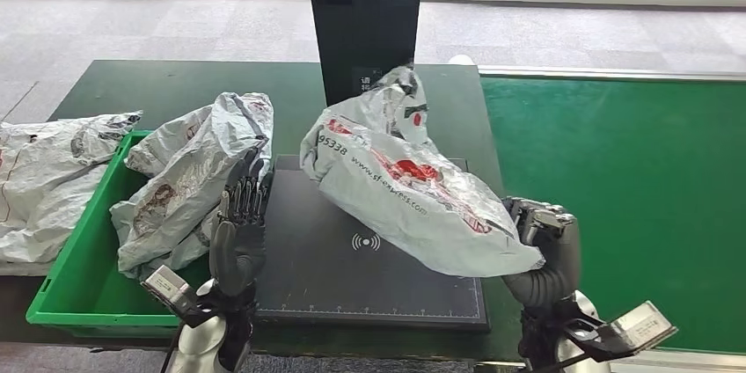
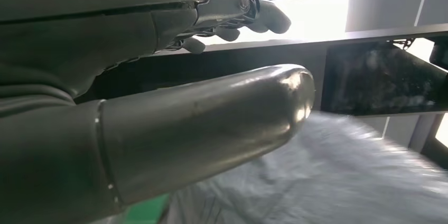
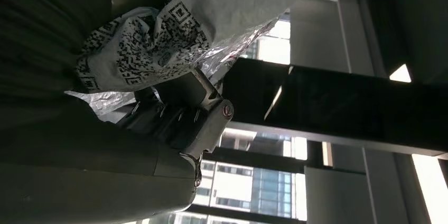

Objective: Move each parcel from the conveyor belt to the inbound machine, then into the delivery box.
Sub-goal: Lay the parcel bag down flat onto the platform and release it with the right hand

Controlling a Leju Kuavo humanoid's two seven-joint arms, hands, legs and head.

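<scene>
A grey plastic parcel [image 1: 400, 184] with red print is lifted over the black inbound machine plate [image 1: 352, 281]. My right hand [image 1: 545, 245] grips its near right end; up close the bag with QR codes [image 3: 158, 34] bunches in that hand. My left hand [image 1: 242, 219] stands at the plate's left edge with fingers straight and apart, holding nothing, just beside a second grey parcel [image 1: 189, 179] that lies in the green delivery box [image 1: 66, 298]. Its thumb [image 2: 211, 123] and fingers [image 2: 248, 12] show spread in the left wrist view.
The machine's black upright post [image 1: 365, 17] rises behind the plate. The green conveyor belt [image 1: 633, 188] runs on the right. More grey parcels [image 1: 48, 175] lie piled left of the box.
</scene>
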